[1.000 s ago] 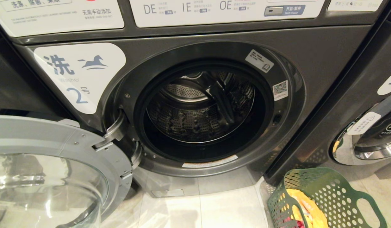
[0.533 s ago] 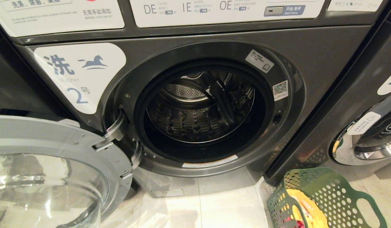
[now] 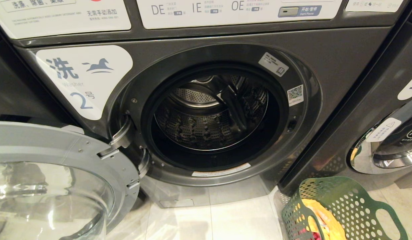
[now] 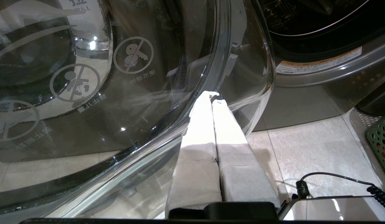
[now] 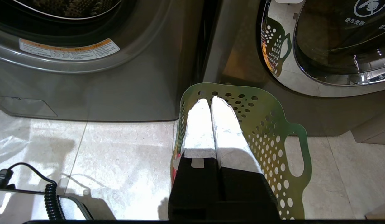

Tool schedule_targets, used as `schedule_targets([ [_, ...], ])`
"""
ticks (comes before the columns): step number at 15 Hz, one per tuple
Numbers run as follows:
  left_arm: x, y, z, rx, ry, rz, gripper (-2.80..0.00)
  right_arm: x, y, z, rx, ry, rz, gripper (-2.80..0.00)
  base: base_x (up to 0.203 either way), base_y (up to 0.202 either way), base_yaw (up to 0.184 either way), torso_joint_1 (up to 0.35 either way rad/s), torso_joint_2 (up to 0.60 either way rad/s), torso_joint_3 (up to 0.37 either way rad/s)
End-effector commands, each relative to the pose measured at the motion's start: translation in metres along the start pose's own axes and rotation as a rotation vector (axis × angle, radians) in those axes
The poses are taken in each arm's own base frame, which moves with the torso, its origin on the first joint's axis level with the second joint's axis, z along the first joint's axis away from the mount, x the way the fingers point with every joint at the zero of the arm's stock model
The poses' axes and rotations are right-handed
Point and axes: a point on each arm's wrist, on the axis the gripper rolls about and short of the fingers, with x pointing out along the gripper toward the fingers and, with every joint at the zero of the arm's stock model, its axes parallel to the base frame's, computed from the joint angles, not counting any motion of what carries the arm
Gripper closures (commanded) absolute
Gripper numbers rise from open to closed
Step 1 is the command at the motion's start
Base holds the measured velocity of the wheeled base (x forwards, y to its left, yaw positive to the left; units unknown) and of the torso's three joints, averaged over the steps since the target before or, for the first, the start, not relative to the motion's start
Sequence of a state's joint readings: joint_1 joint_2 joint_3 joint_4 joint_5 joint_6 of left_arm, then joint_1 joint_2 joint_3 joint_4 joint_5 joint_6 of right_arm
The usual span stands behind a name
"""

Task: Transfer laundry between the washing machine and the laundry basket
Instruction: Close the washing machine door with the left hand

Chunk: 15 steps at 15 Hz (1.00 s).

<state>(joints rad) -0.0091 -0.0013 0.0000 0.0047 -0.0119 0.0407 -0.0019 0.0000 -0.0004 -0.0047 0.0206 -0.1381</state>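
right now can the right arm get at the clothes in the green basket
Probably yes. The right gripper, shut and empty, hangs right above the open-topped green laundry basket, and nothing covers the yellow clothes inside. It would need to open first.

I am looking at a washer (image 3: 332, 63) with a dark grey front showing a dull satin sheen. Its drum (image 3: 206, 126) is gleaming as perforated bare metal. The door (image 3: 42, 193) is showing clear glossy glass in a matt silver ring. The floor (image 3: 239, 220) is shining as smooth pale polished tile. The basket (image 5: 267, 124) is looking like matt green plastic punched with holes, with yellow cloth (image 3: 326, 216) lying inside. My fingers (image 5: 208, 130) are wearing a white, slightly rough wrap.
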Motion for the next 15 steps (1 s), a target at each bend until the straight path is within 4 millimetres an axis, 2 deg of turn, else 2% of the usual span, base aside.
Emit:
schedule_targets([
  [1, 0.0001, 0.0000, -0.0001, 0.002, 0.003, -0.001, 0.00, 0.0001, 0.0000, -0.0002, -0.001, 0.003, 0.001, 0.00, 0.000, 0.000, 0.000, 0.000, 0.00, 0.000],
  [5, 0.0001, 0.0000, 0.0000, 0.001, 0.001, 0.000, 0.00, 0.0001, 0.0001, -0.0002, -0.003, 0.003, 0.003, 0.00, 0.000, 0.000, 0.000, 0.003, 0.00, 0.052],
  [15, 0.0002, 0.0000, 0.0001, 0.002, 0.002, -0.001, 0.00, 0.0001, 0.0000, -0.0002, -0.001, 0.003, 0.002, 0.00, 0.000, 0.000, 0.000, 0.003, 0.00, 0.193],
])
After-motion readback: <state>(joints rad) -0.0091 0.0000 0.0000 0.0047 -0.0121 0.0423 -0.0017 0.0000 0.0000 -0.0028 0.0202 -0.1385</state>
